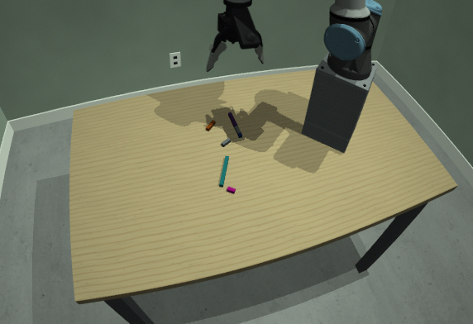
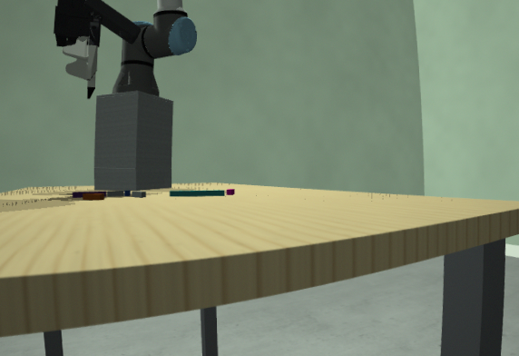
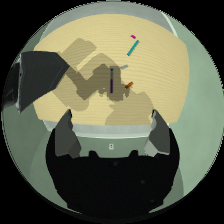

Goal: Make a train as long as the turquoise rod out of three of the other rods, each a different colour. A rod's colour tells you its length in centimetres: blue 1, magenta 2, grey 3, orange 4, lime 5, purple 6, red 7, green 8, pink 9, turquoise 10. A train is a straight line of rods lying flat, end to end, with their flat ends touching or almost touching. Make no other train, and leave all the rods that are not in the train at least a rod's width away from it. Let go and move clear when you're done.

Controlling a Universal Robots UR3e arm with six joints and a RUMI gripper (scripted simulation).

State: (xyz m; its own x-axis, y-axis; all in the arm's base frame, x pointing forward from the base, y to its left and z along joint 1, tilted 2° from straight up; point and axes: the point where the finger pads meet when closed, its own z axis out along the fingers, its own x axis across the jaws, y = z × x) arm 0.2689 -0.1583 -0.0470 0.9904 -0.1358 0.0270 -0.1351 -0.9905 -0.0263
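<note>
The turquoise rod (image 1: pixel 224 171) lies flat near the middle of the table, and a short magenta rod (image 1: pixel 231 190) lies just off its near end. Behind it lies a loose grey rod (image 1: pixel 226 142). Further back lie an orange rod (image 1: pixel 210 125) and a purple rod (image 1: pixel 232 120). The purple rod lies in one line with a grey piece and a blue piece (image 1: pixel 239 134) at its near end. My gripper (image 1: pixel 236 61) hangs high above the table's back edge, open and empty. The wrist view shows the purple rod (image 3: pixel 111 80), the orange rod (image 3: pixel 129 85) and the turquoise rod (image 3: pixel 133 48) far below.
The arm's grey pedestal (image 1: pixel 336 105) stands on the table at the back right, close to the purple rod. The arm's shadow covers the back rods. A wall outlet (image 1: pixel 175 59) is behind the table.
</note>
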